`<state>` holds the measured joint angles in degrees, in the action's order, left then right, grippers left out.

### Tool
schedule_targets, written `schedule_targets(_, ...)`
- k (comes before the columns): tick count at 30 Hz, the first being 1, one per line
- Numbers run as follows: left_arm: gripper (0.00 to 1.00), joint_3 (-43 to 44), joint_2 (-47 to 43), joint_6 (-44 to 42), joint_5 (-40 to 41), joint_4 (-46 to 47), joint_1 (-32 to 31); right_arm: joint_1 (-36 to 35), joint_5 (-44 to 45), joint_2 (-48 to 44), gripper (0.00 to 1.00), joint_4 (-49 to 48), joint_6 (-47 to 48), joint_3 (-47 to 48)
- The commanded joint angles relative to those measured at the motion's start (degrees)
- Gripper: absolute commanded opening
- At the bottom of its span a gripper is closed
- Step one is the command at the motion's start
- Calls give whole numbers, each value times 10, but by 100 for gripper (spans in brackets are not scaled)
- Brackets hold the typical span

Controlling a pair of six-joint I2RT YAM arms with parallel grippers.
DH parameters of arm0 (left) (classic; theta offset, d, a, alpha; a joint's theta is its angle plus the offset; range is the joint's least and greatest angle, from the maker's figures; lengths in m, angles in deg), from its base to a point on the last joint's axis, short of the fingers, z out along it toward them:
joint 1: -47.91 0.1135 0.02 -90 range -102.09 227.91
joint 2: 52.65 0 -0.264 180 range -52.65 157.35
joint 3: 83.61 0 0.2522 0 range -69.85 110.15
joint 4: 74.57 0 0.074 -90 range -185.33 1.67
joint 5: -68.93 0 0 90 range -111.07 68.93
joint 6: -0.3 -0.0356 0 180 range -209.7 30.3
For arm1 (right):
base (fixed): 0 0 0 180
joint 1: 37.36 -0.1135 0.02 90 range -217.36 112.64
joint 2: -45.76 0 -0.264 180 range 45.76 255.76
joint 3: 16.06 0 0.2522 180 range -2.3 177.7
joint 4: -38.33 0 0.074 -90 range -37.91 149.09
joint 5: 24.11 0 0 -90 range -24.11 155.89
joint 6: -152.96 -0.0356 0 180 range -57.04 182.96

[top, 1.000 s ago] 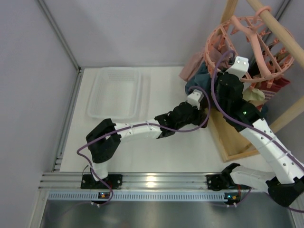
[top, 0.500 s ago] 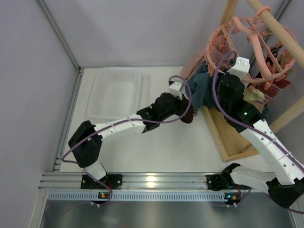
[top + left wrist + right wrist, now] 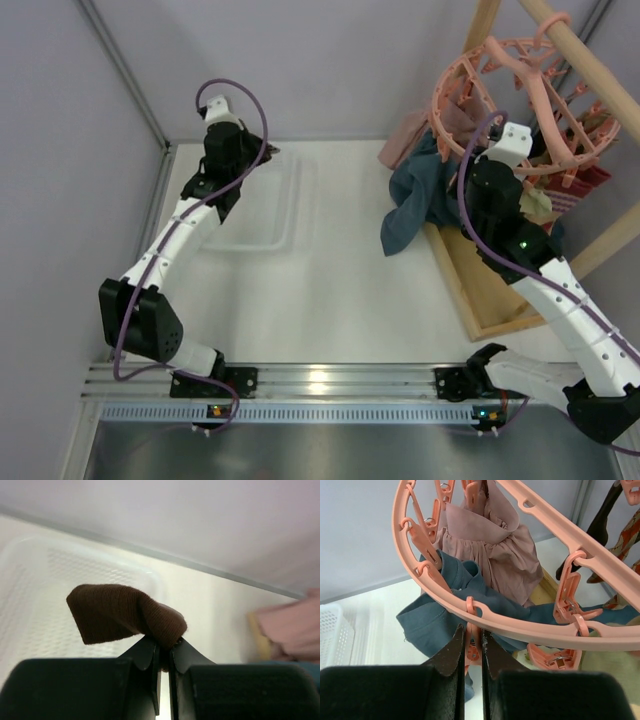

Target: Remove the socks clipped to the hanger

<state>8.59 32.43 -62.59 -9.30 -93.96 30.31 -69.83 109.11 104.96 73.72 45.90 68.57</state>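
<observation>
Your left arm point(image 3: 170, 240) stretches long from the near edge toward the desk's far left corner. Its black left gripper point(image 3: 161, 647) is pinched tight on a dark brown knitted sock point(image 3: 125, 612). Your right arm point(image 3: 560, 300) rises, bent, along the right edge, and its black right gripper point(image 3: 473, 632) is closed down on a salmon-pink plastic clip point(image 3: 472, 652).

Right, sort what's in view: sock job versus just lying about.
Job: brown sock in left tool; clipped socks; hanger; right tool on a clip; clear basket, probably the drop spot.
Lying about: teal cloth; pink garment; wooden frame.
</observation>
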Motion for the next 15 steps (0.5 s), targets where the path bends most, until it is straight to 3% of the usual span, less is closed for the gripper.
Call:
schedule_targets(1, 0, -34, -6, 26, 89, -46, 34, 3, -20, -12, 0, 8, -1, 8)
schedule_targets(5, 0, -77, 4, 54, 107, -45, 51, 3, -25, -17, 0, 13, -1, 10)
schedule_targets(8, 0, -88, 25, 74, 77, -46, 57, 4, -27, -20, 0, 13, -2, 2)
schedule_targets(9, 8, -83, 29, 76, 67, -46, 57, 3, -27, -21, 0, 12, -3, -1)
schedule_targets(10, 50, -79, 37, 73, 58, -46, 57, 3, -28, -21, 0, 14, -2, -3)
schedule_targets(11, 65, -75, 38, 73, 50, -46, 57, 4, -29, -22, 0, 15, -2, -6)
schedule_targets(15, 98, -51, 32, 66, 47, -52, 52, 4, -29, -26, 0, 13, -2, -12)
